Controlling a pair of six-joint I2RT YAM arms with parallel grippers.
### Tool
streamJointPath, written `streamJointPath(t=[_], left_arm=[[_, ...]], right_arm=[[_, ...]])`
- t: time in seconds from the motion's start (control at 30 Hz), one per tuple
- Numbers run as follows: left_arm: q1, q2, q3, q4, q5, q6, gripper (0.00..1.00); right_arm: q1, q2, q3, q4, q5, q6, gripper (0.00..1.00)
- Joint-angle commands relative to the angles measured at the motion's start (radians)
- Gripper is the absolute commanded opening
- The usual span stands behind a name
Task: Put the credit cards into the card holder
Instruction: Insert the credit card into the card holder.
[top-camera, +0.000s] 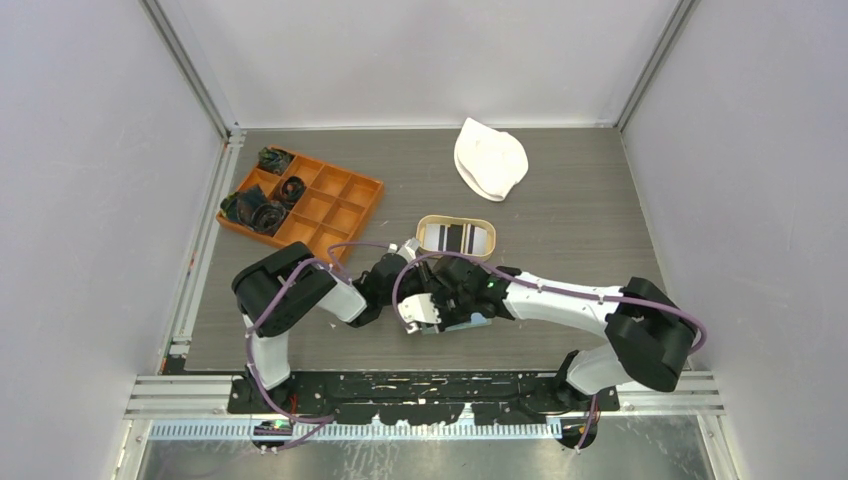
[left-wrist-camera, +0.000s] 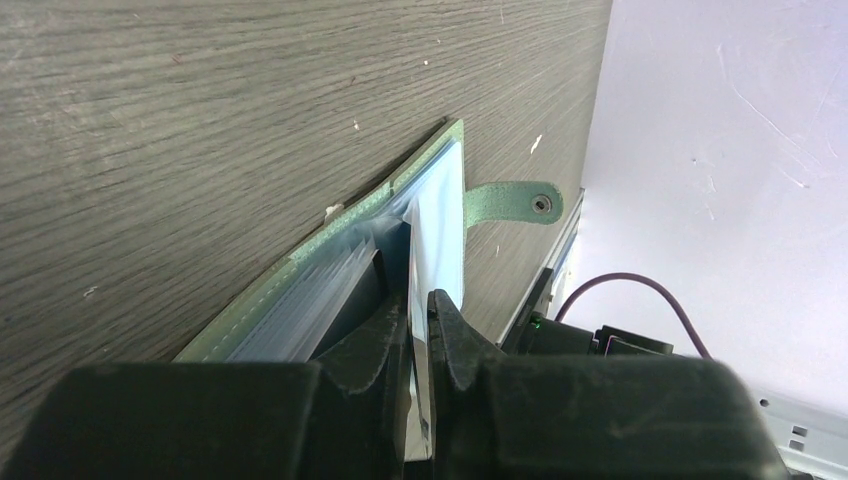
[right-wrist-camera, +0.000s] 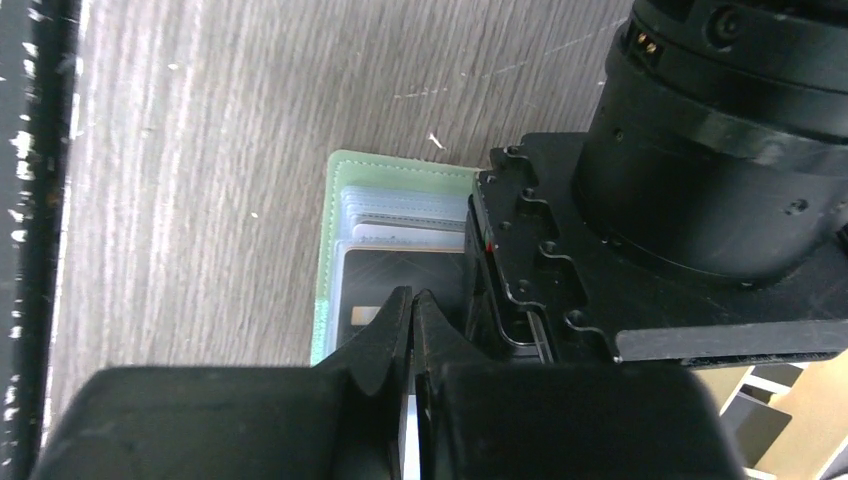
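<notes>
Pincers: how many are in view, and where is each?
2. The left pincer pinches a pale inner leaf of the card holder. The right pincer, jaws nearly together, sits over a black credit card in the holder's front pocket. Neither is hidden.

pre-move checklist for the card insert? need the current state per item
1. Holder held open: ok. The left claw pinches a pale inner sleeve of the card holder, which lies open on the table.
2. Strap out of the way: ok. The snap strap sticks out sideways, off the pockets.
3. Card in the right claw: cannot tell. Its jaws are almost shut, with only a pale sliver between them.
4. Black card seated: cannot tell. The black card lies over the sleeves; how deep it sits is hidden.
5. Cards left to load: ok. More credit cards sit in the tan tray.
</notes>
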Motion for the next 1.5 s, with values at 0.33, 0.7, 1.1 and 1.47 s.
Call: streamJointPath(t=[0.33,0.7,1.1,1.47], left_arm=[[0.010,0.015,-0.008,-0.035,0.012,0.028,0.15],[0.024,-0.012,-0.012,-0.060,0.012,0.043,0.20],[0.037,-0.089,0.007,-0.153,0.010,0.095,0.21],[0.037,-0.329,-0.024,-0.242,-0.003,0.264,0.22]], right_arm=[[-0.003,-0.003,-0.032,0.021,0.179,-0.132,0.08],[-0.057,-0.010,-0.038,-0.024,0.181,-0.171,0.08],[-0.128,-0.028,-0.022,-0.057,0.169,-0.171,0.08],[-0.236,-0.083,0.052,-0.211,-0.115,-0.103,0.23]])
